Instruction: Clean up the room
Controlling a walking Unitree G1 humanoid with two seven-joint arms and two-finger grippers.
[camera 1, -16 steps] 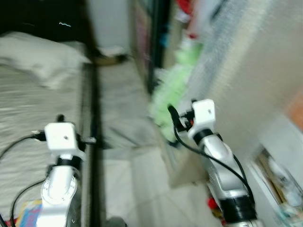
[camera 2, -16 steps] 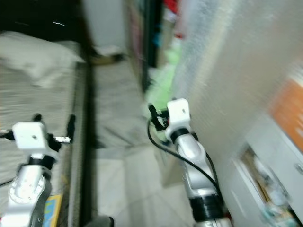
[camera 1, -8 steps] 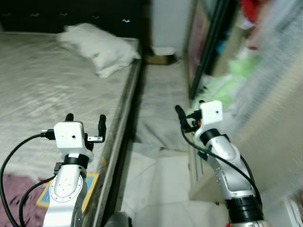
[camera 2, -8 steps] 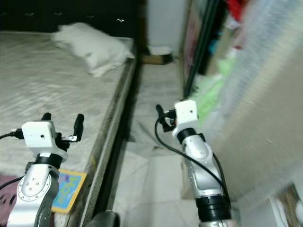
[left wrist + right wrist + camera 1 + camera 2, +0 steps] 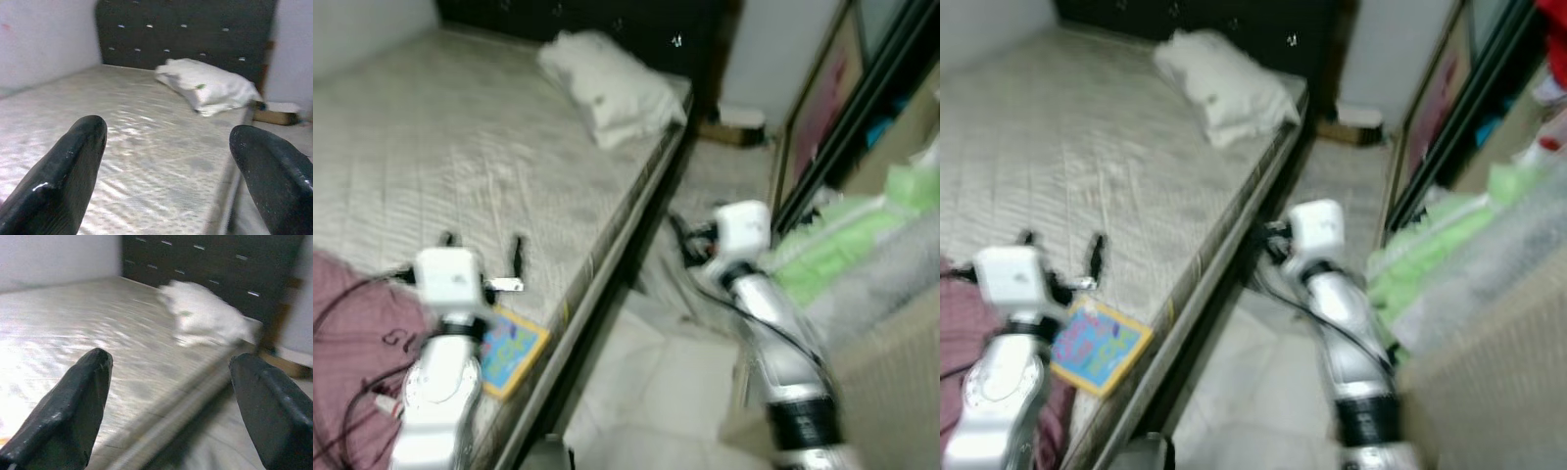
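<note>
Both grippers — left gripper (image 5: 481,253) and right gripper (image 5: 171,396) — hang empty, fingers spread, so this looks like scouting. Next comes a reach for the maroon cloth (image 5: 347,323) or bright book (image 5: 512,343) (both on the bed (image 5: 460,157), near its edge).

Colourful book (image 5: 512,345) flat at mattress edge (maroon cloth (image 5: 352,323) beside).

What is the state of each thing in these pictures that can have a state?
left gripper: open, holding nothing, above the bed
right gripper: open, holding nothing, over the gap beside the bed
mattress: bare, no sheet on it
pillow: lying at the head of the mattress
colourful book: closed, flat near the mattress edge
pink cloth: crumpled on the mattress
</note>
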